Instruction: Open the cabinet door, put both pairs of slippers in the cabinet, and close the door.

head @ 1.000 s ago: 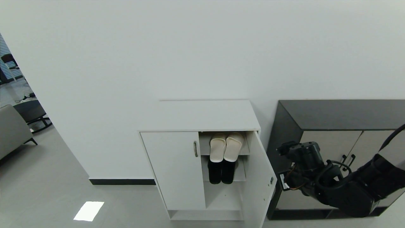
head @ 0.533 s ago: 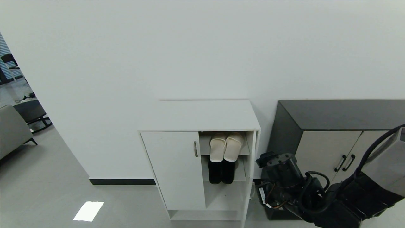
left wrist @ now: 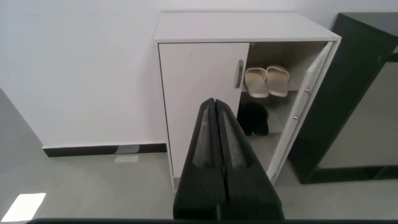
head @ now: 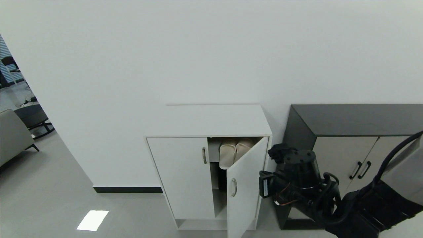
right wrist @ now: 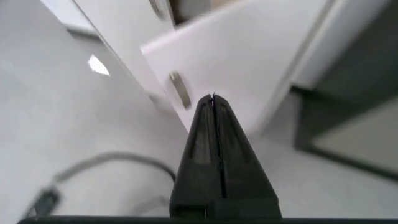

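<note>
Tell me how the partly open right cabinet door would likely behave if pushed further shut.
The door looks like a stiff flat panel, so it should swing as one piece about its hinged edge rather than flex. It appears thin and probably light, so a gentle push from the right gripper may suffice.

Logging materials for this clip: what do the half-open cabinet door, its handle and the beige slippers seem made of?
Cabinet door: likely laminated board, matte white, flat. Door handle: seemingly brushed metal, grey sheen. Beige slippers: probably foam or rubber, smooth moulded look.
</note>
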